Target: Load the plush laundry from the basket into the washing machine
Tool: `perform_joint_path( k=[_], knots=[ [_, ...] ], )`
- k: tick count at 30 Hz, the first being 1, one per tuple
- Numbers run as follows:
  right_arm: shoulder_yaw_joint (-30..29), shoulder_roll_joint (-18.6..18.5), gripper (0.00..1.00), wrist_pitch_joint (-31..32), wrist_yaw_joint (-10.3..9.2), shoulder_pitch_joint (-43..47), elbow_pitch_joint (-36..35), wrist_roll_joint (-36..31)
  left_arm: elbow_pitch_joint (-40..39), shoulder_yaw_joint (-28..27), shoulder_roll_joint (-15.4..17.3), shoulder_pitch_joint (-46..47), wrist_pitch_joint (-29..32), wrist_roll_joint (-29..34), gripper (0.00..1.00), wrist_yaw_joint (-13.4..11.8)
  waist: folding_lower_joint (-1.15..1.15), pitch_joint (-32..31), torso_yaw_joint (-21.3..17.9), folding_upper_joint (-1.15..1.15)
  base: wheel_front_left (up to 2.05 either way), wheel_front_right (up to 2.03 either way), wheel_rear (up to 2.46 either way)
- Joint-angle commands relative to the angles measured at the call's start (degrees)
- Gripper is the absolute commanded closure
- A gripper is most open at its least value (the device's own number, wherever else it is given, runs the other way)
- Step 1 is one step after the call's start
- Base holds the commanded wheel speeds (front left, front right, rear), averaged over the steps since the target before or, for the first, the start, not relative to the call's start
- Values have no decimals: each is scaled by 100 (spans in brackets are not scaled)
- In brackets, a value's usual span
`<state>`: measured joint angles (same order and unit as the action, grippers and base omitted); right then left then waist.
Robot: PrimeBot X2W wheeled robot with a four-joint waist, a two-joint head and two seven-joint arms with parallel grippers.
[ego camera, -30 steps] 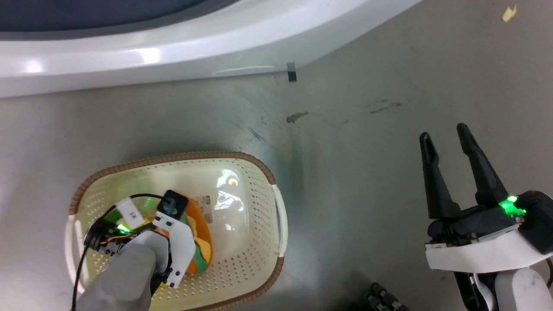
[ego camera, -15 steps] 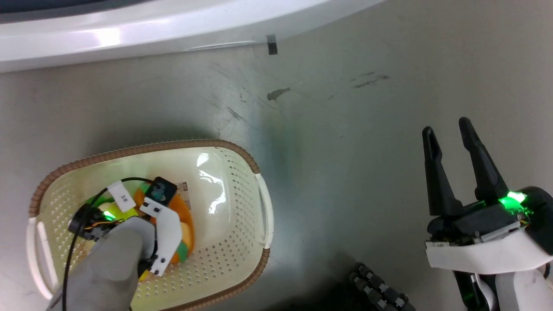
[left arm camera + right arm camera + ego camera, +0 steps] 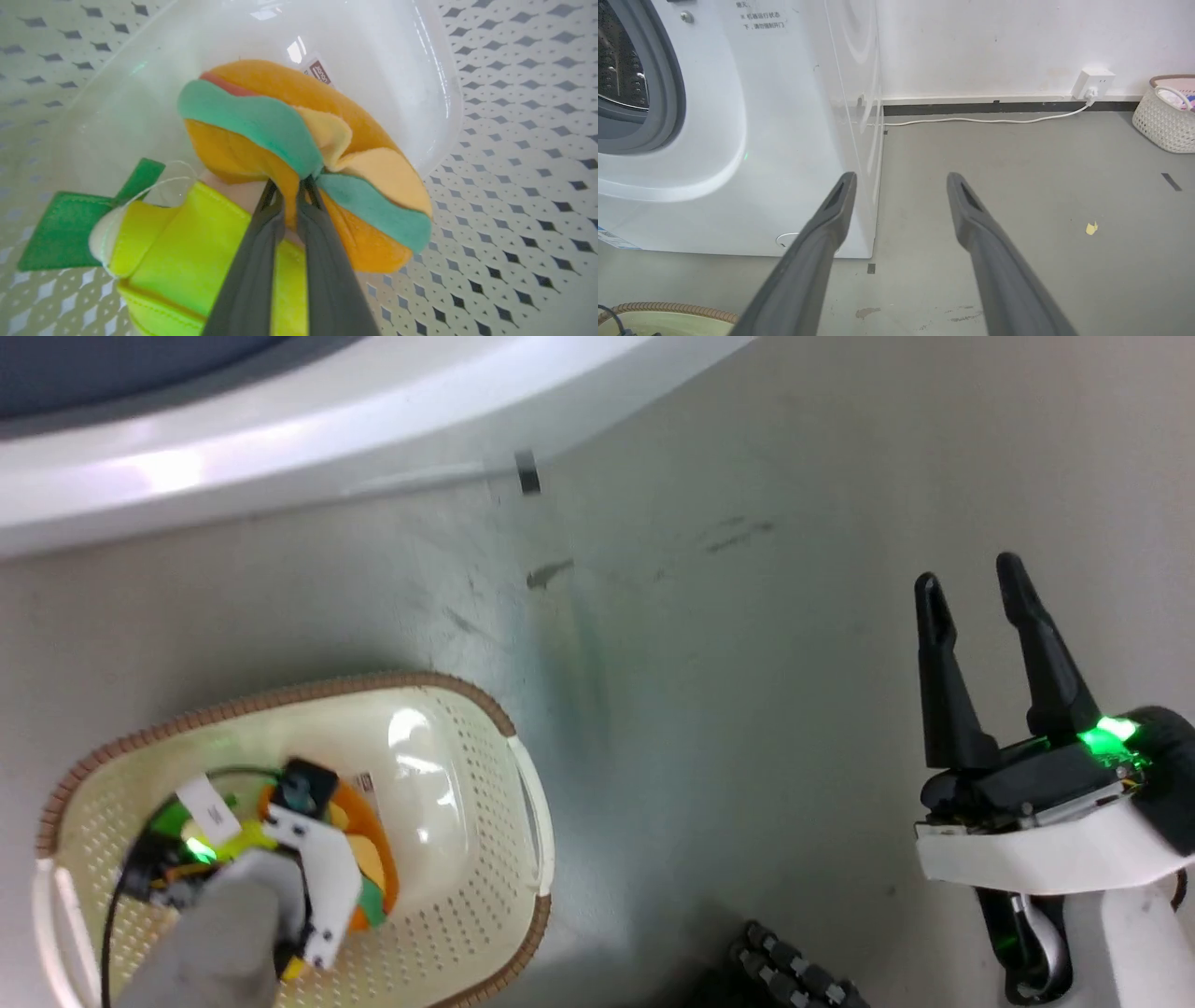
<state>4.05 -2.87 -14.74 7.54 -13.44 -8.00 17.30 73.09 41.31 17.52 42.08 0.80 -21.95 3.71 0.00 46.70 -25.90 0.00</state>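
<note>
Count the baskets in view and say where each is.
2. A cream basket sits on the floor before the washer, with the left gripper shut on the plush inside it. A white basket stands by the wall, at the right edge of the right wrist view.

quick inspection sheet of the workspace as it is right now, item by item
surface: grey floor, scuffed, with a dark stain.
job's things: plush laundry is inside the basket; the washing machine stands beyond it, grey gasket in view.
clutter: yellow scrap and a dark tape mark on the floor.
grippers: left gripper is shut on a fold of the plush laundry; right gripper is open and empty above the floor.
cables: white cord runs along the foot of the wall to a socket.
surroundings: white wall; a second basket stands against it.
</note>
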Motion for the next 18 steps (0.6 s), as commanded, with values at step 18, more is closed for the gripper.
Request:
perform_joint_path(
  k=[18],
  knots=[
    [-370,0,0,-26,-5,885,471,-878,-1122,-554,-589,-1322,-1574,-638,100,100,0,-3405,1695,0,0,0,0]
  ],
)
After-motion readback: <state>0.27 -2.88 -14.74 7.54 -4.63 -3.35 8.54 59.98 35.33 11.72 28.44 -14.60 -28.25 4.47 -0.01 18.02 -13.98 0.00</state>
